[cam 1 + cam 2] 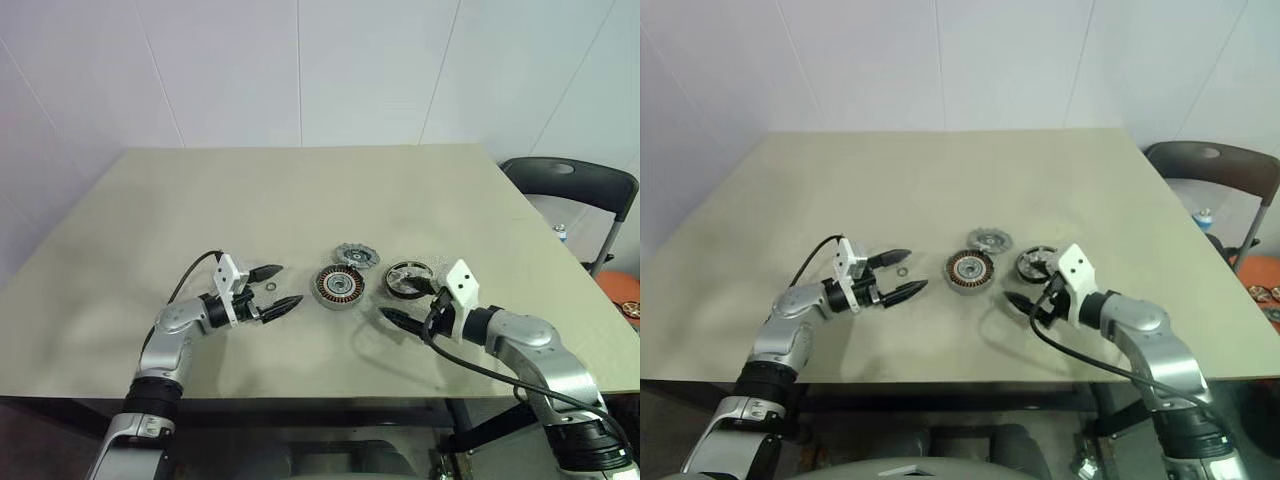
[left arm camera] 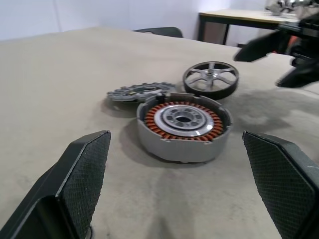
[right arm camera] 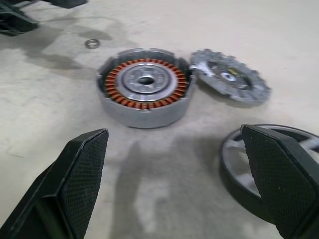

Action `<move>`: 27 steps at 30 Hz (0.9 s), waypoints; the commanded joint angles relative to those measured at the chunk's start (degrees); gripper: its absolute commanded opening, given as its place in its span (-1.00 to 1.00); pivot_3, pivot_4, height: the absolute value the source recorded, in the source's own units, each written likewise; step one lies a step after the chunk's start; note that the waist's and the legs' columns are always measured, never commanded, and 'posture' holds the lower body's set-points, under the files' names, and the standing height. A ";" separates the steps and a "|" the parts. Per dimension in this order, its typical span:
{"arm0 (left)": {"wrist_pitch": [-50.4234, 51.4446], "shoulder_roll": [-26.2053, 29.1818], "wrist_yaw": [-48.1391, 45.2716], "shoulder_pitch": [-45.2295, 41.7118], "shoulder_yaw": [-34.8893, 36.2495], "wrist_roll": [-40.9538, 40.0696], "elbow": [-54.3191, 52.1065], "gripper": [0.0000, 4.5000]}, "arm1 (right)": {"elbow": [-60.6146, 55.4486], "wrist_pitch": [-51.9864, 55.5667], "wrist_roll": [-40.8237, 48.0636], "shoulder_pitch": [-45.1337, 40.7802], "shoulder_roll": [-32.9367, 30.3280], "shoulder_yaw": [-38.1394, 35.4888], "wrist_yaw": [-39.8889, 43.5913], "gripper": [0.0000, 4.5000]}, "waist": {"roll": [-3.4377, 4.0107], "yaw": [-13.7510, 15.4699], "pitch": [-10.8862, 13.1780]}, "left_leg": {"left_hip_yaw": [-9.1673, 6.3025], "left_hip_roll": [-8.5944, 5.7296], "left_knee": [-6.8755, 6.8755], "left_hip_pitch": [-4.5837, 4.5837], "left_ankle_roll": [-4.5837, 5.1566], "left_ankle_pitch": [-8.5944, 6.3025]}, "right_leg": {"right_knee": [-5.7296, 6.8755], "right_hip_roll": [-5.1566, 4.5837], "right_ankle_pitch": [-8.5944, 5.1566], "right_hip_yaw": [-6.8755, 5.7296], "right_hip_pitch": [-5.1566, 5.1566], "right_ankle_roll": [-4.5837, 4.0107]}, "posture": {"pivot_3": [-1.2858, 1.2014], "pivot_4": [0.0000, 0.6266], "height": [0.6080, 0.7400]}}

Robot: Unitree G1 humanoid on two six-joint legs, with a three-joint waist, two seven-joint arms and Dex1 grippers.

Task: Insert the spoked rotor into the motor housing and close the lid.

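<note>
The housing (image 1: 339, 287) sits near the middle of the table (image 1: 300, 190), open face up, copper windings and silver hub exposed, so it is ready to take a part from above. From it, the lid (image 1: 356, 255) lies at about one o'clock, just beside it and possibly touching its rim; the wrist views leave that unclear. The rotor (image 1: 408, 277) lies flat at about three o'clock, a little apart. A small washer (image 1: 269, 289) lies at nine o'clock, between the left gripper's fingertips.

The three parts are laid out separately, which suggests nothing is assembled yet: rotor not in, lid not on.

The left gripper (image 1: 275, 290) hangs at nine o'clock from the housing, jaws spread wide, holding nothing, and aimed level toward it, probably placed to steady the housing. The right gripper (image 1: 408, 305) hovers at about four o'clock from the housing, right beside the rotor's near edge, jaws also spread wide and empty, tipped slightly down, which looks like the approach to pick the rotor up.

Count: one housing, one rotor, one lid, one washer, two grippers. A chair (image 1: 575, 185) stands off the table's right corner.
</note>
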 commanded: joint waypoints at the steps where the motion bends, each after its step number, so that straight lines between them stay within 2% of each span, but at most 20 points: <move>1: -1.04 0.79 -1.22 -0.89 0.57 -0.74 -1.08 1.00 | -0.61 -1.48 0.05 -0.37 0.11 -1.17 -0.58 0.98 | 0.00 0.03 0.00 | 0.00 0.00 0.00 0.00 0.00 0.00 | 0.00 0.00 0.00 0.00 0.00 0.00 | 0.03 -1.00 1.00; 16: -1.13 1.63 0.31 -0.45 1.43 -0.07 -0.51 1.00 | 0.66 -2.43 -0.38 -1.14 1.02 0.35 -1.38 0.98 | 0.00 0.03 0.00 | 0.00 0.00 0.00 0.00 0.00 0.00 | 0.00 -0.01 0.00 0.00 0.00 0.00 | 0.03 -1.00 1.00; 20: -5.65 2.29 7.01 -2.43 1.03 5.90 5.73 1.00 | 0.34 -2.41 -0.58 -1.07 1.64 0.67 -1.79 0.98 | 0.00 0.07 0.00 | 0.00 0.00 0.00 0.02 0.00 0.00 | 0.01 -0.01 0.00 0.00 0.01 0.00 | 0.03 -1.00 1.00; 27: -6.58 1.74 12.03 -5.10 0.39 9.31 12.27 1.00 | -1.32 -2.35 -0.66 0.64 3.43 1.48 -3.75 0.98 | -0.01 0.23 0.00 | -0.01 -0.01 0.00 -0.02 0.00 0.00 | 0.00 0.00 0.01 -0.01 -0.01 0.00 | 0.03 -1.00 1.00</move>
